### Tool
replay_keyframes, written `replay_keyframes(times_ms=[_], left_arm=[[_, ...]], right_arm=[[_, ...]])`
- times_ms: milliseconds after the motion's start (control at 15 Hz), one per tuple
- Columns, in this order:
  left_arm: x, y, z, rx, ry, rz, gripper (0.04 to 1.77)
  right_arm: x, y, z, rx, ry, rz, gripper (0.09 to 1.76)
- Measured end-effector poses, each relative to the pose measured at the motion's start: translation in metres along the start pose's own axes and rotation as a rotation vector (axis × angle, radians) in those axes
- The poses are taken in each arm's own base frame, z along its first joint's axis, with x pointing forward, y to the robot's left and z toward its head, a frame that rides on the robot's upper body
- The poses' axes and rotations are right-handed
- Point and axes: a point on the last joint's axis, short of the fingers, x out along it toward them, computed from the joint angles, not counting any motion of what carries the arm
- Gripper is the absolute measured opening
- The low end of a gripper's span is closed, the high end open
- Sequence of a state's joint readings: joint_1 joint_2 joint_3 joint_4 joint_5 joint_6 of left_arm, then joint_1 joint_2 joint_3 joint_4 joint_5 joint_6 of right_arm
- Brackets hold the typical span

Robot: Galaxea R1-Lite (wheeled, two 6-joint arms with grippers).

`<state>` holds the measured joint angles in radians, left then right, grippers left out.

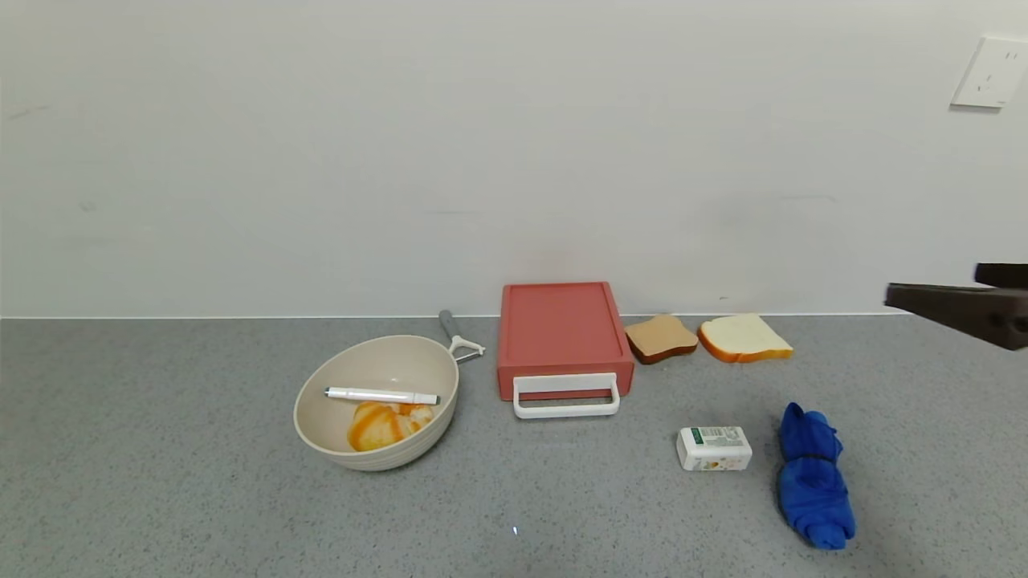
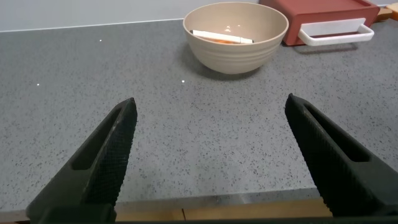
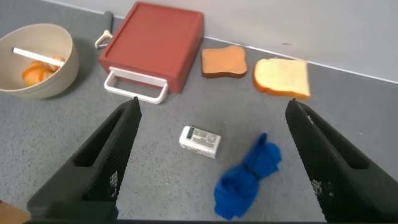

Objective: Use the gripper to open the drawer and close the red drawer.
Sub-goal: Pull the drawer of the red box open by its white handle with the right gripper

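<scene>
Awaiting first step: red drawer (image 1: 560,337) sits closed on tabletop (image 1: 161,482) between bowl (image 1: 376,401) and bread, handle untouched. Right gripper (image 3: 211,158) hovers wide open, empty, well apart; left gripper (image 2: 211,155) likewise open, parked.

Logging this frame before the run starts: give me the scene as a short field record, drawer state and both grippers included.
drawer: red drawer against the wall, shut, white handle facing the robot
left gripper: open, above bare counter, short of the bowl
right gripper: open, raised above the small white box and blue cloth
bowl: left of drawer, holds a white pen and an orange-streaked item
peeler: behind bowl
bread: two slices right of drawer
front right: small white box, blue cloth
contact: none
</scene>
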<state>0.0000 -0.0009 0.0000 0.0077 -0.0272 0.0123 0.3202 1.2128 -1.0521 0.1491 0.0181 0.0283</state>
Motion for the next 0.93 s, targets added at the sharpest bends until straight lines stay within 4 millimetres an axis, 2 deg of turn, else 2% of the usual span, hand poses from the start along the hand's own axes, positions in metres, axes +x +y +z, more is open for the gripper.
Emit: replay_keyframes(times_ms=[267, 467, 733, 933], left_arm=[[0.0, 0.0, 0.0, 0.0, 0.0, 0.0, 1.72], [0.0, 0.0, 0.0, 0.0, 0.0, 0.0, 1.72], [0.0, 0.0, 0.0, 0.0, 0.0, 0.0, 1.72], [0.0, 0.0, 0.0, 0.0, 0.0, 0.0, 1.72]], right_arm=[[0.072, 0.02, 0.015, -0.014, 0.092, 0.074, 1.71], [0.114, 0.037, 0.022, -0.029, 0.144, 0.117, 1.71], [0.154, 0.068, 0.02, -0.002, 0.251, 0.171, 1.71], [0.177, 0.089, 0.014, 0.034, 0.336, 0.194, 1.71]])
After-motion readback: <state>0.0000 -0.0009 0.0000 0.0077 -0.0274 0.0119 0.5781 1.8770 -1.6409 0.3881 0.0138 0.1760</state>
